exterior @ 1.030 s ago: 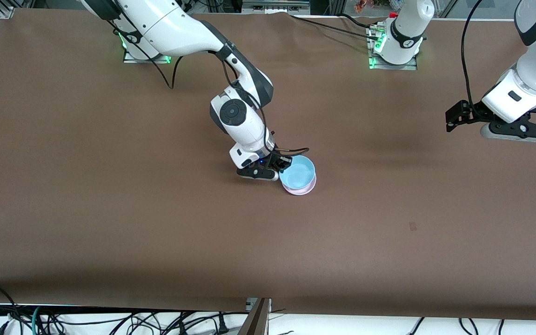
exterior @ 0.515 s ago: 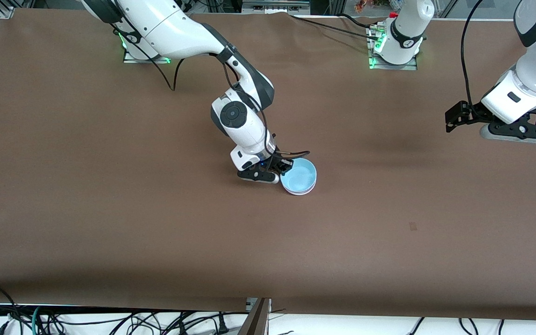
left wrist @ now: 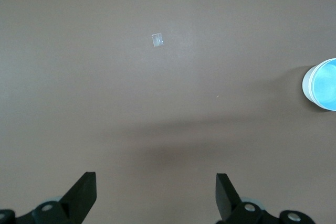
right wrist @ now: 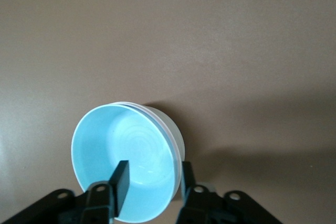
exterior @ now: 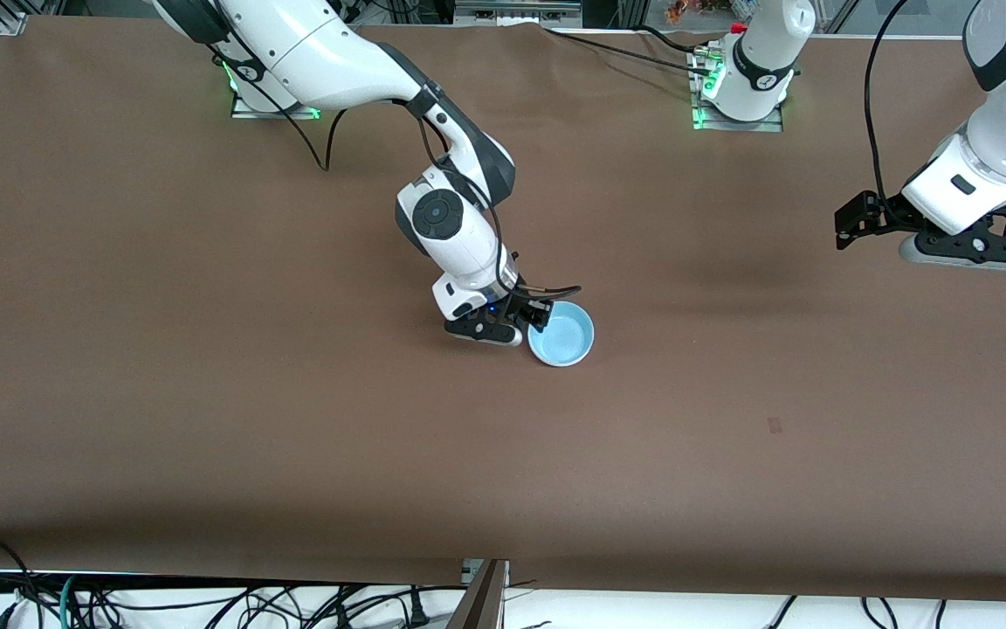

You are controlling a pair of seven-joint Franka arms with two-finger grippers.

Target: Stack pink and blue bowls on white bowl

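The blue bowl (exterior: 561, 336) sits nested on top of the stack near the middle of the desk (exterior: 206, 393), well apart from every edge, and from above it hides almost all of what carries it: only thin pale rims show just under its lip in the right wrist view, so the pink and white bowls cannot be told apart by colour here. Judging from how low and level the blue bowl lies, the stacking looks finished or nearly so. The right gripper (exterior: 525, 321) is down at the bowl's rim on the side toward the right arm's end of the desk, its fingers (right wrist: 120, 182) straddling the wall, one inside and one outside; a slim gap shows on each side of the rim, so the fingers seem parted and the bowl rests on its own, probably just let go. That arm reaches out from its base, bends sharply at the elbow and points its wrist almost straight down. The left gripper (exterior: 961, 249) waits high over the bare desk near the left arm's end, its fingers (left wrist: 84, 195) spread wide and holding nothing.
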